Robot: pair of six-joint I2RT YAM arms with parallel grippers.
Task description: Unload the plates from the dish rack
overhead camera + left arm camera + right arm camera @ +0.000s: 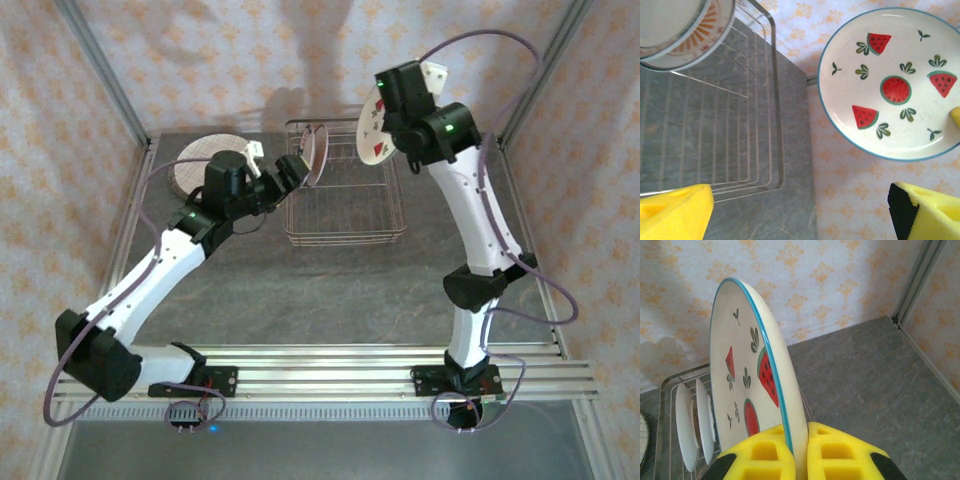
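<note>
Since a plate comes free of upright tines only edge-up, the watermelon plate (740,365) is held near vertical, probably for that reason; its lower rim is pinched between the right fingers (765,460), one pad on the printed face and one on the back, the rest of the plate standing up beyond the tips. It is seen raised above the far right corner of the dish rack (345,238), clear of the wire. Two plates (312,152) are noted on edge at the rack's far left. The left fingers (675,212) are spread wide and empty close by, judged ready for the next grasp; those plates lie ahead of the tips, off toward one finger, not between them. A pile (205,158) of plates rests on the desk (330,290), left of the rack
</note>
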